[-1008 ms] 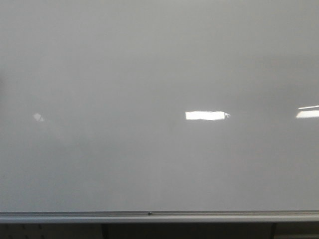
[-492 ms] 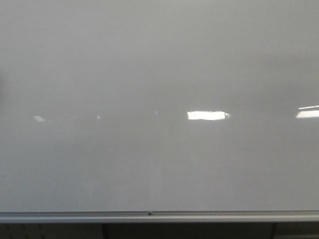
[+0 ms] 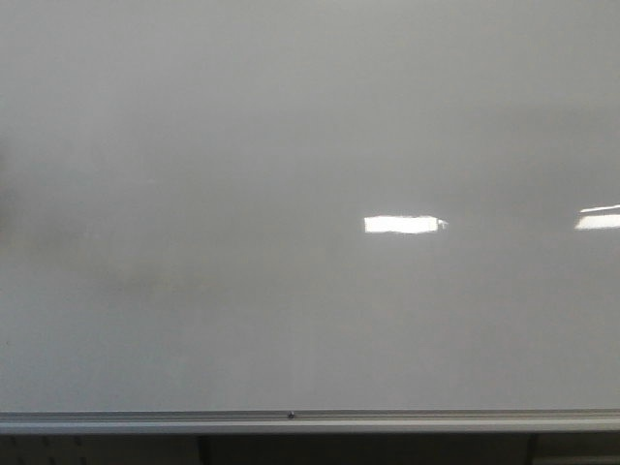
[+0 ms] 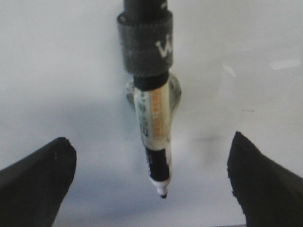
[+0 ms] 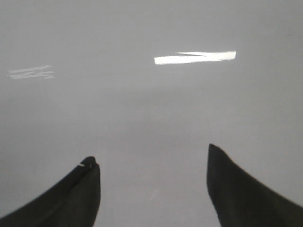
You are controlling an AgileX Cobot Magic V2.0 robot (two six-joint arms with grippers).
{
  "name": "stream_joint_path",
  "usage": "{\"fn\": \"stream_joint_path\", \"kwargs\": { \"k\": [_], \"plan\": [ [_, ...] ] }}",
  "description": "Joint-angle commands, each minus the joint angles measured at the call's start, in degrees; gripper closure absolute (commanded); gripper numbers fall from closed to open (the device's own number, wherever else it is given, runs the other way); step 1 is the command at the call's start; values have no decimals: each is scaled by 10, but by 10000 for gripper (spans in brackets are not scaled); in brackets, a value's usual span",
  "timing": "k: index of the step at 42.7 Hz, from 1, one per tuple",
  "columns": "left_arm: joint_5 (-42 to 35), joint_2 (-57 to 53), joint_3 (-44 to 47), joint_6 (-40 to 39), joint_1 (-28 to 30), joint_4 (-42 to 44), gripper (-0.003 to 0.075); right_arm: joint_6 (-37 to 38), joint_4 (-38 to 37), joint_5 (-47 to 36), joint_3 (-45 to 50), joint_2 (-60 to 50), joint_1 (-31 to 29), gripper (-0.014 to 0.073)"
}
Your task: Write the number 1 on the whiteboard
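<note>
Left glints gone off whiteboard (image 3: 310, 116)

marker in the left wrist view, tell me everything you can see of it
The marker hangs between the wide-open fingers of the left gripper, touching neither. Its clear barrel carries orange and dark print, and a black collar narrows to a white neck and a small dark tip, uncapped. A grey fabric strap wraps its upper end, fixing it to a dark mount. It points at the whiteboard; whether the tip touches cannot be told.

Glossy grey-white whiteboard (image 3: 291, 126); black-capped, orange-labelled marker (image 4: 154, 137).
</note>
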Motion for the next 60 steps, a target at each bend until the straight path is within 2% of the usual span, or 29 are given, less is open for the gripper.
{"fn": "stream_joint_path", "kwargs": {
  "k": [1, 8, 14, 20, 31, 37, 42, 46, 51, 60],
  "plan": [
    [-48, 5, -22, -8, -1, -11, 104, -4, 6, -43, -21, 8, -4, 85],
    [-49, 23, -25, -8, -1, -14, 117, -4, 6, -43, -21, 8, -4, 85],
    [-49, 34, -25, -8, -1, -17, 219, -4, 6, -43, -21, 8, -4, 85],
    [-55, 34, -25, -8, -1, -29, 385, -4, 6, -43, -21, 8, -4, 85],
    [-62, 34, -25, -8, -1, -29, 743, -4, 6, -43, -21, 8, -4, 85],
    [-55, 28, -26, -8, -1, -29, 741, -4, 6, -43, -21, 8, -4, 85],
    [-3, 1, -31, -8, -11, -29, 740, -4, 6, -41, -21, 8, -4, 85],
    [79, -35, -43, -8, -37, -49, 740, -4, 6, -32, -21, 9, -4, 85],
    [186, -73, -63, 12, -104, -63, 740, -4, 6, 16, -38, 17, -3, 85],
    [314, -104, -98, 140, -247, -167, 740, -25, 19, 100, -104, 81, -3, 85]
  ]
}}
